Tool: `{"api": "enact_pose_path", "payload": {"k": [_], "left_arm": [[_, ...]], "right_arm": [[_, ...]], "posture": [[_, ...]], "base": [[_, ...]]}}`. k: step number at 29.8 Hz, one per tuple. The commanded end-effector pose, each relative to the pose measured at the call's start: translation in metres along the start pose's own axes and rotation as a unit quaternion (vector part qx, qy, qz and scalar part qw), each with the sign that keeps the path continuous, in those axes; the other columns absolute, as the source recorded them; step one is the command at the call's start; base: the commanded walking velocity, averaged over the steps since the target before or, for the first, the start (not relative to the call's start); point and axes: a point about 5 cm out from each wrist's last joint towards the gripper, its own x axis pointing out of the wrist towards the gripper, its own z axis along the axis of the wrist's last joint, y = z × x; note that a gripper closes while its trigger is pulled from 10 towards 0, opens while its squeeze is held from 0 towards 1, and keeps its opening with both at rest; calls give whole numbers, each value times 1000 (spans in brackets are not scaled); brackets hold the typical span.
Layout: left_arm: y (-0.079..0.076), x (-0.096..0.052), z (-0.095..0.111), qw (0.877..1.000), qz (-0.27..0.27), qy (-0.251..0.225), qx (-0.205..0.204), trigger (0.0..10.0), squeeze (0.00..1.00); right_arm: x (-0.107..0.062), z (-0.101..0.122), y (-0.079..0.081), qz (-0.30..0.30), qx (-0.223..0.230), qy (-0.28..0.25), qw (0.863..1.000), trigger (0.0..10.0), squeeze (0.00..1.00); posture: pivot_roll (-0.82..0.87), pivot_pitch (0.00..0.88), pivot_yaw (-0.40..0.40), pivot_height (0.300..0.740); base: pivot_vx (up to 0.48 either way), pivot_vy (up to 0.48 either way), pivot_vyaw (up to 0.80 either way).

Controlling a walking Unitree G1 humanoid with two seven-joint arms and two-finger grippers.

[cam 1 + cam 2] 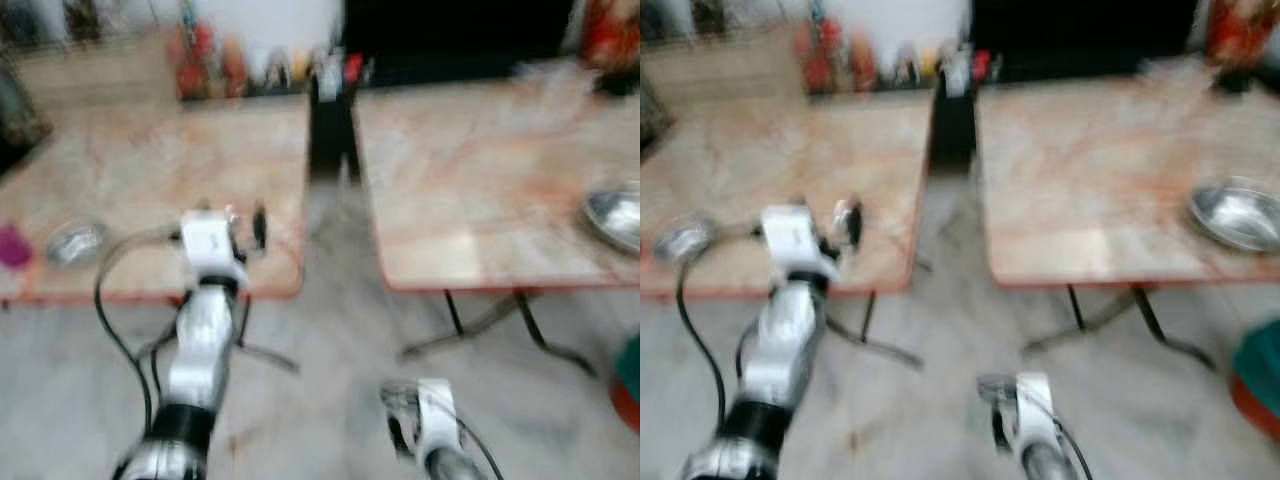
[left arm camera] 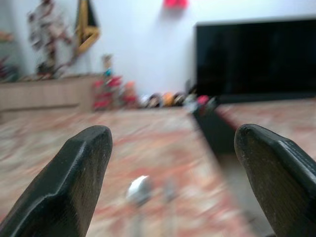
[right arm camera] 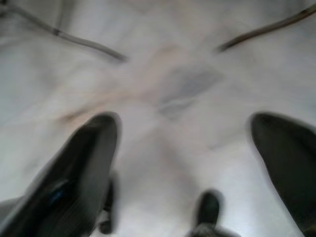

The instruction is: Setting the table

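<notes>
Steel bowl (image 1: 75, 241) on left counter (image 1: 150, 170), near its front edge; second steel bowl (image 1: 1237, 214) at right counter's (image 1: 1110, 180) right side.
Head views, blurred: left tool (image 1: 245, 225) raised over left counter's front edge, just right of the small bowl, not touching it. Pink item (image 1: 12, 246) beside that bowl, can't ID. Right tool (image 1: 400, 420) hangs low over pale floor (image 1: 330, 330) btwn the counters. Dark TV (image 1: 460, 30) and small figures (image 1: 215, 65) at back.
Left wrist view: fingers (image 2: 69, 182) spread wide, nothing btwn them; spoon (image 2: 139, 190) ahead on counter.
Right wrist view: fingers (image 3: 84, 168) spread apart, empty, aimed at floor; counter legs (image 3: 84, 42) nearby.
</notes>
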Motion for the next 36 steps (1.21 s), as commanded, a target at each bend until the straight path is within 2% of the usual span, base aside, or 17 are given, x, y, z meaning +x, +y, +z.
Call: {"api": "enact_pose_path", "payload": {"k": [1, 34, 36], "left_arm": [[0, 1, 1, 1000, 0, 2, 4, 10000, 0], [0, 1, 1, 1000, 1, 3, 5, 10000, 0], [1, -34, -45, 992, -56, 98, 50, 10000, 0]], "right_arm": [[1, 4, 0, 0, -1, -5, 1000, 10000, 0], [1, 3, 0, 1, -1, -4, 1000, 10000, 0], [1, 4, 0, -1, 1, -6, 1000, 10000, 0]], "posture": [[85, 0, 80, 736], [85, 0, 80, 736], [85, 0, 84, 736]], "base": [[0, 311, 0], [0, 311, 0], [0, 0, 0]]}}
